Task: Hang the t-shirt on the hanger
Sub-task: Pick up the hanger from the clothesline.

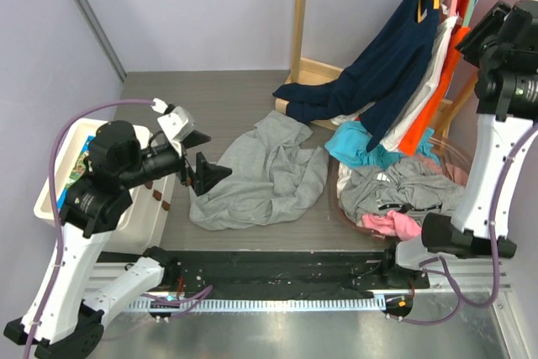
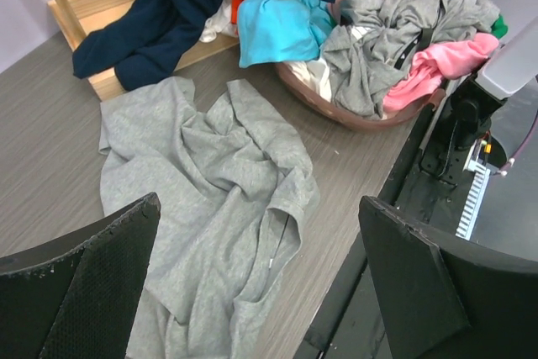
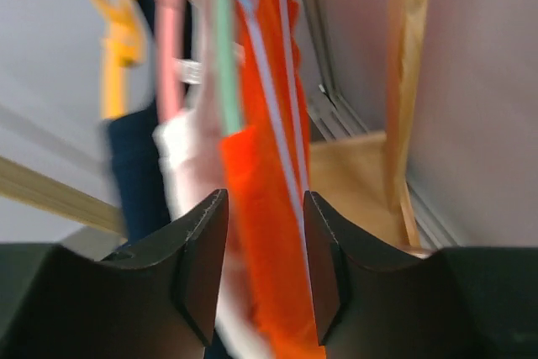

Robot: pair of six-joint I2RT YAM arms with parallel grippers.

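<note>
The light-grey t-shirt [image 1: 261, 176] lies crumpled on the table, left of the basket; it also shows in the left wrist view [image 2: 210, 174]. My left gripper [image 1: 204, 176] is open and empty, well above the shirt's left edge [image 2: 256, 237]. My right gripper [image 1: 482, 33] is raised to the clothes rack at the top right. In the right wrist view it is open [image 3: 265, 266], and its jaws stand either side of an orange garment [image 3: 269, 233] and the thin pale-blue hanger [image 3: 271, 102], which runs down close to the right finger. I cannot tell if the finger touches it.
A yellow hanger [image 3: 118, 48], a pink one [image 3: 168, 39] and a green one [image 3: 225, 56] hang beside it. A navy garment [image 1: 387, 65] drapes from the wooden rack [image 1: 300, 14]. A basket [image 1: 451, 154] holds mixed clothes. A white bin [image 1: 63, 166] stands at the left.
</note>
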